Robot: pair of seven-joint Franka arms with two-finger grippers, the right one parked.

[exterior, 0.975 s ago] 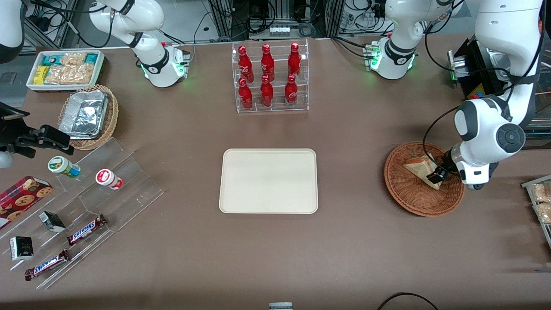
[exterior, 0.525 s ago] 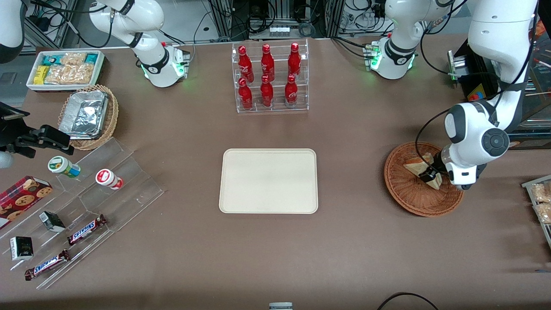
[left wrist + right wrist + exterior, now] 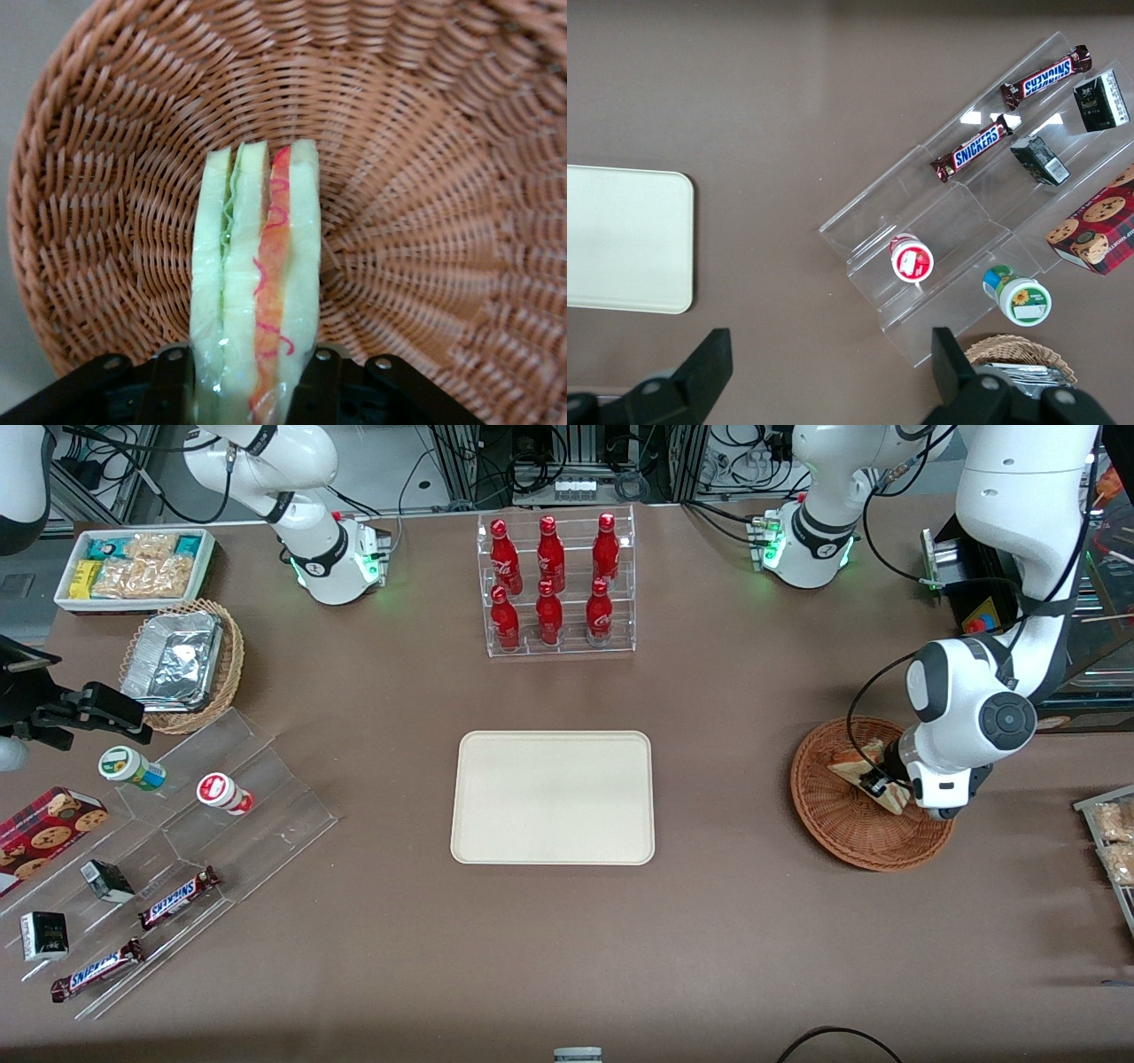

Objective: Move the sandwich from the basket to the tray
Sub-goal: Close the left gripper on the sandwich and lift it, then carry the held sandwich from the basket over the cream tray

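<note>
Since the previous frames I see the gripper [image 3: 880, 786] has moved down and closed on the sandwich [image 3: 858, 764] in the basket [image 3: 842, 834], at the right of the front frame. The sandwich stands on edge in the basket, wrapped in clear film, its red and green filling visible. In the wrist view, the two black fingers [image 3: 170, 390] press against both bread faces of the sandwich [image 3: 259, 292], so the gripper is clenched on it. The cream tray [image 3: 553, 797] lies at frame centre, well apart from the basket. A rack of red bottles [image 3: 555, 583] stands above the tray in the frame.
</note>
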